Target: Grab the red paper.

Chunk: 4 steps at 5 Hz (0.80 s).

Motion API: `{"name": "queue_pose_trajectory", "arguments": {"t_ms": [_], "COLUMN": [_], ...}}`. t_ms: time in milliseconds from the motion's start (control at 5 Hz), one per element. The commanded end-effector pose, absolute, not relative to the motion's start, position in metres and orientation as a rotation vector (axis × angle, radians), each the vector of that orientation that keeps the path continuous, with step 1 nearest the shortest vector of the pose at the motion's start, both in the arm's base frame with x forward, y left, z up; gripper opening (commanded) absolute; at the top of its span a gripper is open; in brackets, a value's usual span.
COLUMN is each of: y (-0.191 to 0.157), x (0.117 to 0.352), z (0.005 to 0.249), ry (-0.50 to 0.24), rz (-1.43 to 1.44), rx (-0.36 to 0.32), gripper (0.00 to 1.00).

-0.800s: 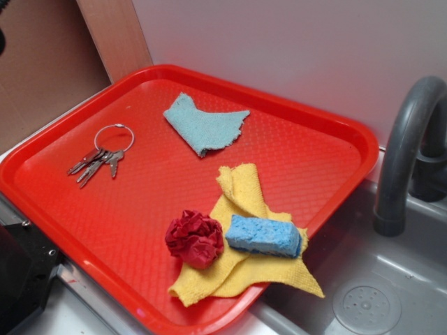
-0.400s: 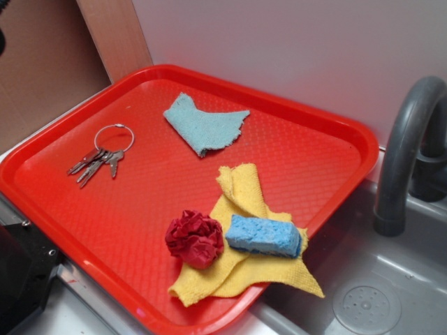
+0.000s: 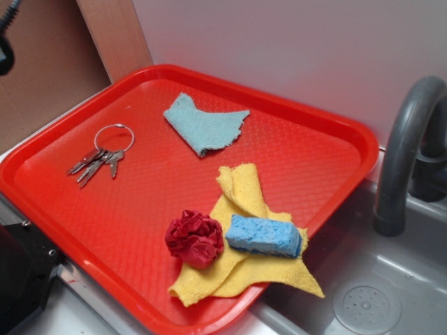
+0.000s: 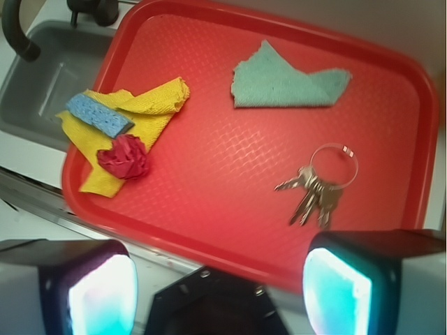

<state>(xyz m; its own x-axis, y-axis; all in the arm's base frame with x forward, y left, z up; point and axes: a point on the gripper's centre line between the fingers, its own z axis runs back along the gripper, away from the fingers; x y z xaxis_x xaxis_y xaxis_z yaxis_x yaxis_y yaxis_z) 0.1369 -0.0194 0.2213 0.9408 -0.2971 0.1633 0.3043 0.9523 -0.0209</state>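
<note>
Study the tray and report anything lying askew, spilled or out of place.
The yellow cloth is rumpled and its corner hangs over the red tray's rim toward the sink. The red paper and blue sponge sit on it.

So the table (image 3: pixel 77 317) is a pale counter with a grey sink (image 3: pixel 391 293) set into it, faucet (image 3: pixel 405 146) at the back. A big red tray (image 3: pixel 293 115) sits right on it, one corner hanging over the sink.
</note>
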Motion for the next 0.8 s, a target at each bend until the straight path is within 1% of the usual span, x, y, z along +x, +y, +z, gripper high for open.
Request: {"name": "queue_pose_trajectory", "arguments": {"t_ms": [0, 200, 400, 600], "y": [-0.072, -0.097, -0.115, -0.132], "x": [0.155, 0.157, 0.161, 0.171], "z": [0.202, 0.182, 0.153, 0.114], "ry": [-0.231, -0.218, -0.155, -0.1], "rz": [-0.719, -0.725, -0.777, -0.761], "rx": [-0.128, -0.135, -0.126, -0.128], "gripper": [1.0, 1.0, 1.0, 1.0]}}
